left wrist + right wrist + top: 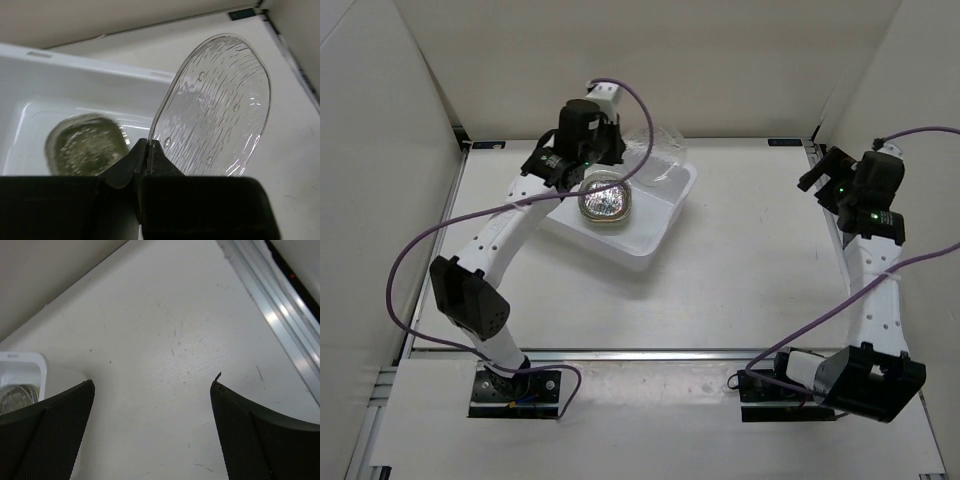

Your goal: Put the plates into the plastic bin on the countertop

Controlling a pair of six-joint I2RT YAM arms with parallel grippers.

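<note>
Clear plate held on edge over the white plastic bin.
My left claw pinches its rim; the round, ribbed plate stands upright above the bin's far corner. A glassy yellowish plate lies flat inside the bin, which sits on the white worktop.

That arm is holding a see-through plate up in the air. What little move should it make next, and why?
Probably ease the left gripper down and inward over the plastic bin before releasing. It is shut on the rim of the clear plate, which stands tilted and appears to reach partly past the bin's far edge.
</note>
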